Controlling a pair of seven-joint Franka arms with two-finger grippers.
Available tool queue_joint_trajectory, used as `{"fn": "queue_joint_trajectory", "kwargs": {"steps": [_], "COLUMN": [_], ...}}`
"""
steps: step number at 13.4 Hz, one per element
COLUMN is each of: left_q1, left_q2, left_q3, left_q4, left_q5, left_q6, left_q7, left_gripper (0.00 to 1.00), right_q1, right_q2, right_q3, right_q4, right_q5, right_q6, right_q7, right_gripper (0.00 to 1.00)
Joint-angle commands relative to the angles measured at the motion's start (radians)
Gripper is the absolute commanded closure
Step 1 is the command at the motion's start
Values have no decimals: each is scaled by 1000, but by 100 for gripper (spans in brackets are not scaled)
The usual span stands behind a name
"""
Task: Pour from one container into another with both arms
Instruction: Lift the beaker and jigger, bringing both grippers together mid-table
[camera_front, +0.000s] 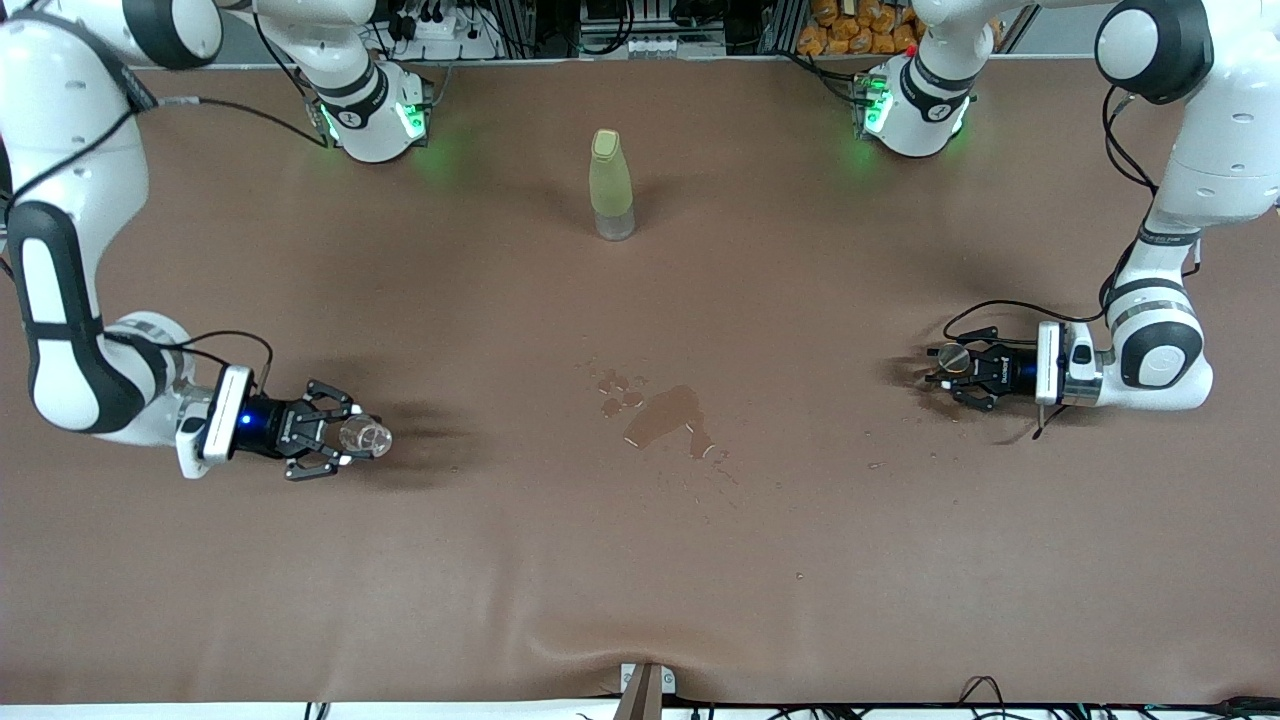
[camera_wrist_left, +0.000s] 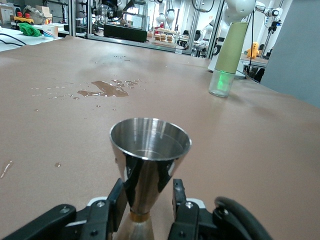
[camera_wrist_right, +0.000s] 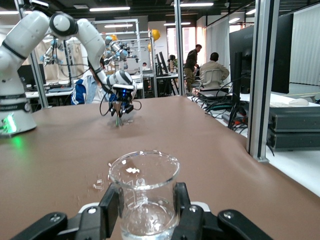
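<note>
A steel jigger (camera_front: 948, 358) stands upright on the brown table (camera_front: 800, 560) toward the left arm's end, with my left gripper (camera_front: 943, 364) closing on its waist. In the left wrist view the jigger's cup (camera_wrist_left: 150, 150) rises between the fingers (camera_wrist_left: 118, 200) and holds a little clear liquid. A clear glass beaker (camera_front: 366, 437) is held above the table at the right arm's end, my right gripper (camera_front: 357, 438) shut around it. The right wrist view shows the beaker (camera_wrist_right: 144, 187) between both fingers (camera_wrist_right: 111, 202), wet inside.
A tall yellow-green bottle (camera_front: 611, 185) stands between the two arm bases, also in the left wrist view (camera_wrist_left: 228, 57). A puddle of spilled liquid (camera_front: 662, 415) with scattered drops lies mid-table.
</note>
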Motion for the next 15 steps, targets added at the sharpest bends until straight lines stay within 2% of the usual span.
{"fn": "queue_joint_trajectory", "kwargs": {"steps": [1, 2, 5, 7, 9, 11, 14, 15], "left_q1": [0, -2, -7, 1, -14, -74, -204, -248], "left_q2": [-5, -5, -34, -39, -38, -38, -36, -36], "left_q3": [3, 5, -9, -78, -138, -172, -172, -172], "left_q4": [21, 37, 47, 93, 107, 107, 107, 107], "left_q5": [-11, -6, -20, -41, -113, -207, -329, -381], "left_q6": [-18, -18, -18, -18, -1, 65, 108, 158], "left_q7": [-12, -12, -14, -15, -17, -22, -20, -19], "left_gripper": [95, 100, 100, 100, 100, 100, 100, 100], "right_q1": [51, 77, 136, 144, 167, 218, 230, 238], "right_q2": [-175, -214, -266, -274, -272, -272, -271, -269], "right_q3": [-7, -7, -7, -7, -7, -9, -7, -7], "right_q4": [-218, -261, -340, -340, -315, -312, -309, -309], "right_q5": [88, 117, 195, 200, 221, 276, 281, 286], "right_q6": [81, 107, 149, 186, 221, 223, 233, 241], "right_q7": [9, 12, 23, 22, 17, -6, -32, -32], "right_gripper": [93, 93, 93, 93, 93, 92, 92, 92]}}
